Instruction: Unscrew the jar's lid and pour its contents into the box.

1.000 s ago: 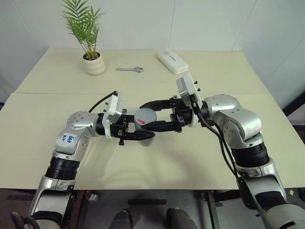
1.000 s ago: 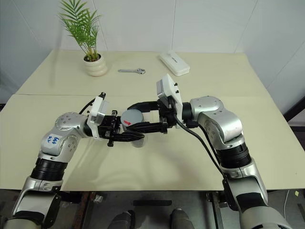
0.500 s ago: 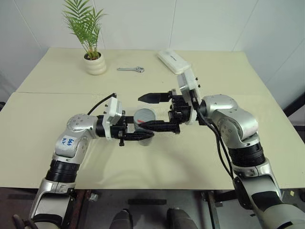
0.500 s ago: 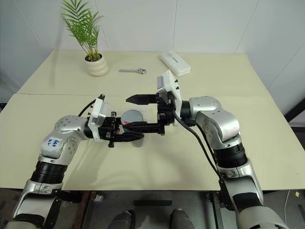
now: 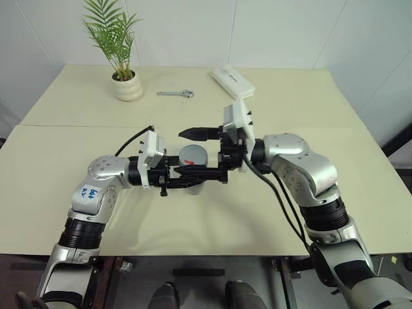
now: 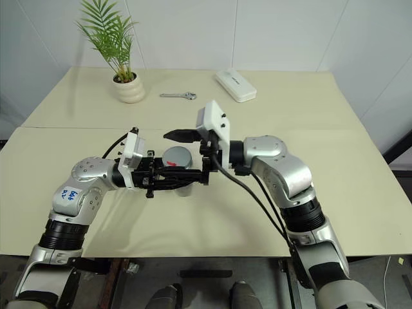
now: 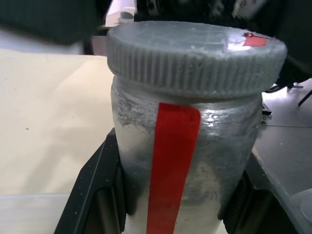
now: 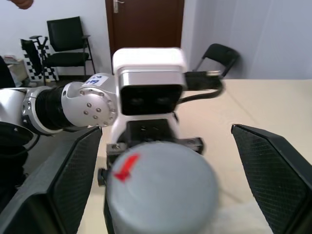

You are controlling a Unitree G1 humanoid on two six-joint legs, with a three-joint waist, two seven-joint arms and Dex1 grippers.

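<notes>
Opened since a second ago: right gripper [image 5: 193, 153], fingers now spread either side of lid [image 5: 193, 154]. Left gripper [image 5: 188, 182] clamped on jar [image 7: 187, 161], held mid-frame above table [image 5: 270, 212], lid on.

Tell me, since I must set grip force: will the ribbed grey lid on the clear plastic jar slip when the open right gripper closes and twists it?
Probably not: the ribbed grey lid has fine ridges round its rim, which should give purchase. The clear plastic jar looks stiff and light, so it might turn inside the left gripper, shut on it.
</notes>
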